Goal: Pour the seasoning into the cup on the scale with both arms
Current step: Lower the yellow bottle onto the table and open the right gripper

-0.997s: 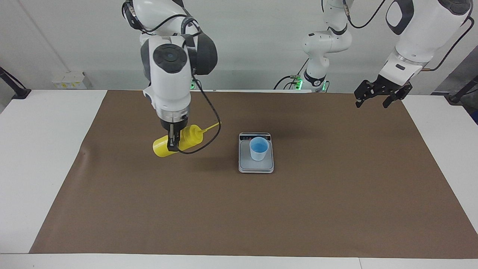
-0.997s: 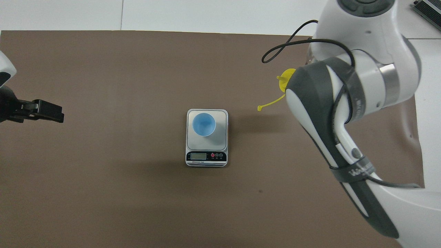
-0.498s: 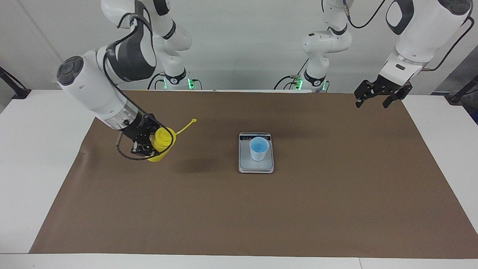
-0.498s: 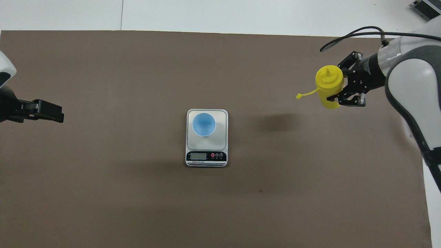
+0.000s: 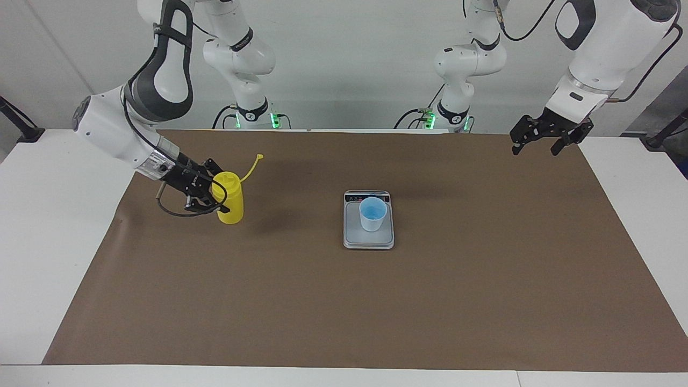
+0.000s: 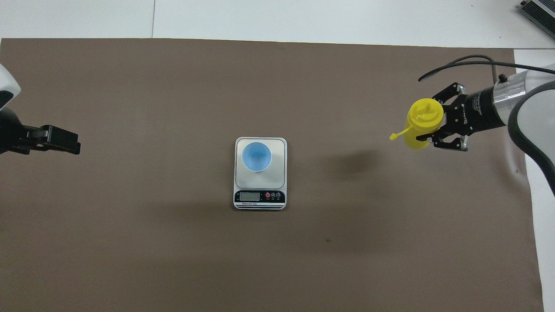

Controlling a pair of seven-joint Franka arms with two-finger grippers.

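Here my right end effector [image 5: 212, 196] is clenched around the yellow plastic squeeze bottle with a cone nozzle [image 5: 228, 198], gripping it from the side about halfway up its body. The bottle is upright toward the right arm's end of the table [image 5: 32, 226], its base well above the brown paper mat [image 5: 344, 301]. Its thin tethered cap strap [image 5: 251, 164] sticks out from the top, slanting up toward the middle of the table. In the overhead view the same bottle [image 6: 421, 123] shows its round top and nozzle, with my right end effector [image 6: 433, 125] holding it from the side away from the scale.

The flat rectangular silver-grey digital kitchen scale [image 5: 368, 238] lies in the middle of the mat, well apart from the bottle. Its dark display strip is on the edge nearer to the robots. On its grey weighing plate stands the small light-blue tapered cup [image 5: 372, 213], upright, set toward the edge of the plate farther from the robots, as the overhead view shows [image 6: 256, 156]; the scale [image 6: 260, 184] sits square beneath it.

My left end effector [image 5: 544, 137] waits in the air over the mat's edge at the left arm's end of the table, fingers spread apart and holding nothing. From above it [image 6: 65, 141] is level with the cup.
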